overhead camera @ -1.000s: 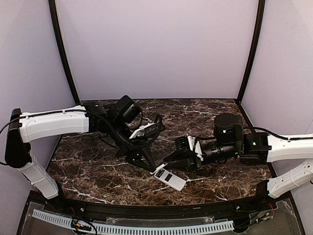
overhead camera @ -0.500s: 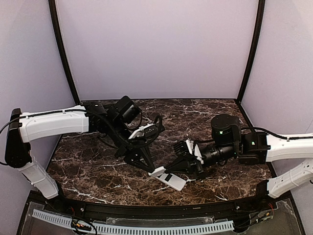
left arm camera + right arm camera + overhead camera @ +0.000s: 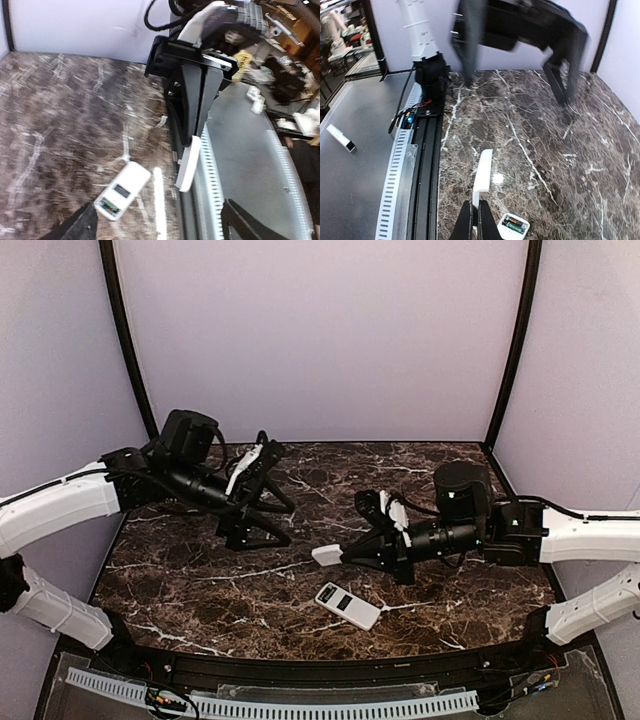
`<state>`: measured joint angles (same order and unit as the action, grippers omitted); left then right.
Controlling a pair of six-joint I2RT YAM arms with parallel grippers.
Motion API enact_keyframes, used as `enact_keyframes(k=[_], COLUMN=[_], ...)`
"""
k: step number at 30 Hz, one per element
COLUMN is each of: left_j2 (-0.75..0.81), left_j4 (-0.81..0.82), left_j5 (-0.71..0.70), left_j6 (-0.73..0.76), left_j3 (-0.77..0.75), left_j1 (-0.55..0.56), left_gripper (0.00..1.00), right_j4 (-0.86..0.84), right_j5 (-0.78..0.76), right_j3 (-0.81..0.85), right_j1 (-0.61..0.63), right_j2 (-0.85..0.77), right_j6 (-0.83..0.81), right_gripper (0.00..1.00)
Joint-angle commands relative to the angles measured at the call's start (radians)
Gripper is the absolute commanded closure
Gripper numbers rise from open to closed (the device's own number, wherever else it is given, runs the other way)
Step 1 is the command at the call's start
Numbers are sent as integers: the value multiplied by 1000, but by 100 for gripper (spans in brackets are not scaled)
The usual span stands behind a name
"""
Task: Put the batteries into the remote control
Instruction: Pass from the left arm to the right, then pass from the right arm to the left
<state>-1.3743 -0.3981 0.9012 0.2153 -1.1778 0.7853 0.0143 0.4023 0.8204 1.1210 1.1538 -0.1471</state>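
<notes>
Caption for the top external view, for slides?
Right gripper pinches a slim white panel; remote control lies apart on the marble table; left gripper open.

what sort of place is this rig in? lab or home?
Probably a lab test cell: marble-pattern tabletop boxed in by plain lilac walls, left arm and right arm mounted at its edge, cluttered workbenches beyond.

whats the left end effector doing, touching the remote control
Apart: the top view shows a wide gap between the left end effector and the remote control.
</notes>
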Motion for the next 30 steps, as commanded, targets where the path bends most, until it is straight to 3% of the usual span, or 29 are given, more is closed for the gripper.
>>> enact_keyframes(k=[1, 6, 12, 19, 25, 30], left_j2=[217, 334, 280, 212, 115, 142], left_j4=[222, 308, 335, 428, 406, 245], left_j5=[-385, -643, -861, -930, -938, -875], left_j6=[25, 71, 171, 216, 280, 442], left_j3=[163, 296, 359, 383, 326, 303], left_j1=[10, 46, 168, 250, 291, 309], left_gripper=[10, 8, 7, 13, 16, 2], right_j4=[-26, -71, -128, -250, -261, -122], right_j5=[-18, 40, 96, 204, 255, 301], right_j3=[6, 16, 26, 7, 14, 58], right_j1=[-102, -148, -180, -228, -230, -230], right_j2=[46, 131, 188, 246, 279, 285], right_j6=[192, 346, 450, 562, 558, 457], right_gripper=[100, 100, 100, 100, 100, 100])
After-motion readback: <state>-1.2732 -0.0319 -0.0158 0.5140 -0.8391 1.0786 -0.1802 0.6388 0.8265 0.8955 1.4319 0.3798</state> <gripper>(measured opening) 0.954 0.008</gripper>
